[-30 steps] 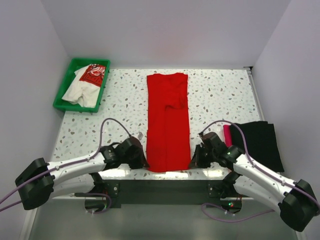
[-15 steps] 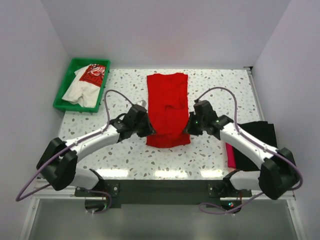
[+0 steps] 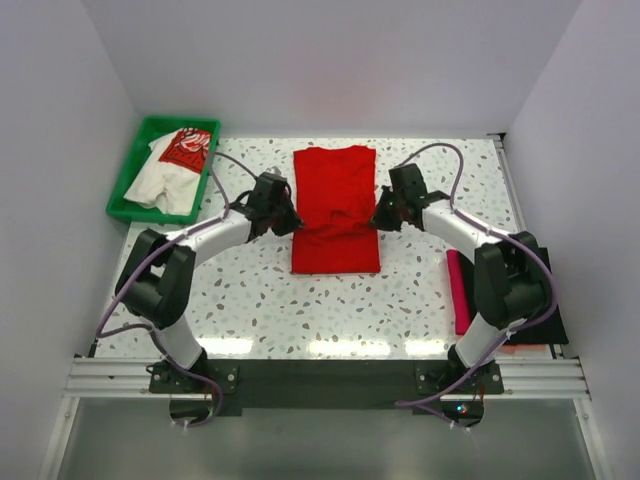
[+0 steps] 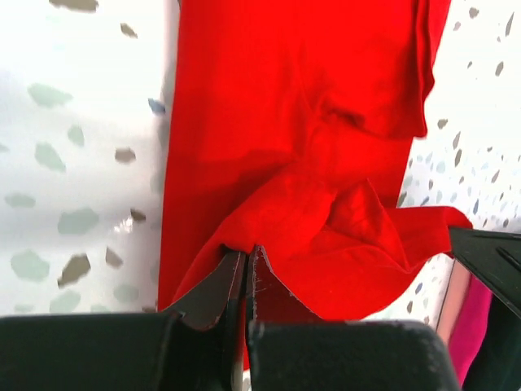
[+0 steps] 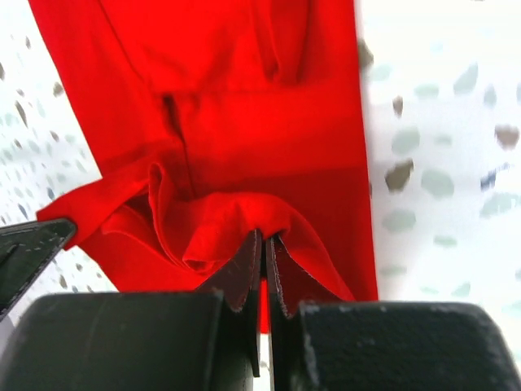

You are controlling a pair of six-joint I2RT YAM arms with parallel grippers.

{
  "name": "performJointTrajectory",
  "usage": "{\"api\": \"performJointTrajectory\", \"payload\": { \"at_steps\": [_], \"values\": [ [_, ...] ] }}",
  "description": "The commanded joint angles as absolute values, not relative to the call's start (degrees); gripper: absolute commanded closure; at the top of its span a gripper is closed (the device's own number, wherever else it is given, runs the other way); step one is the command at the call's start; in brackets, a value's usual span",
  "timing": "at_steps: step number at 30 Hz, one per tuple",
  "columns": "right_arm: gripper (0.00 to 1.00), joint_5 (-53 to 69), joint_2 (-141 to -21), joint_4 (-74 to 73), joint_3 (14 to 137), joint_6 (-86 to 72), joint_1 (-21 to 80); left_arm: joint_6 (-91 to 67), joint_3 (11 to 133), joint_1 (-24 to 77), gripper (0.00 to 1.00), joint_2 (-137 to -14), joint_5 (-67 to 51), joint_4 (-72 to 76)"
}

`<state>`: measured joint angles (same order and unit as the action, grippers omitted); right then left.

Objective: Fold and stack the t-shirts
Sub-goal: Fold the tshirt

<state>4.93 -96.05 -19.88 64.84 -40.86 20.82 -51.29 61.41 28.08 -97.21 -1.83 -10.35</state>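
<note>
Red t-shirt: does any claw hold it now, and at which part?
Yes, both. The left claw pinches the raised layer of the red t-shirt at its left edge, the right claw at its right edge.

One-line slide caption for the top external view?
Left claw and right claw pinch the folded-over edge of the red t-shirt; white printed t-shirt lies in the green tray, magenta shirt at right.

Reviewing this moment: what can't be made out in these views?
- Top view: the right arm covers most of the black shirt; its fold is unclear.
- Top view: the print on the white shirt in the tray is too small to read.
- Wrist views: the red shirt runs past the frame edges; the left claw and right claw bodies hide the cloth below.
</note>
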Motion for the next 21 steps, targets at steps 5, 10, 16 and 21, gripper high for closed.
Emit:
{"api": "performJointTrajectory", "payload": {
  "at_steps": [5,10,16,21],
  "values": [
    [1.00,8.7,-102.7,-16.0,72.9,-40.9,16.9,-48.2,70.0,24.0,1.00,-104.8,-6.2,-5.7],
    [1.00,10.2,-106.0,-15.8,75.7,-41.0,15.2,-48.1,72.2,22.5,1.00,-108.4,-8.6,-5.1],
    [1.00,11.6,-108.5,-15.6,77.7,-40.7,13.8,-47.6,73.4,20.7,1.00,-109.9,-10.9,-2.8],
    [0.73,12.4,-109.5,-15.1,78.9,-40.2,12.7,-46.2,75.6,18.2,0.70,-111.7,-17.0,-0.9]
  ]
}}
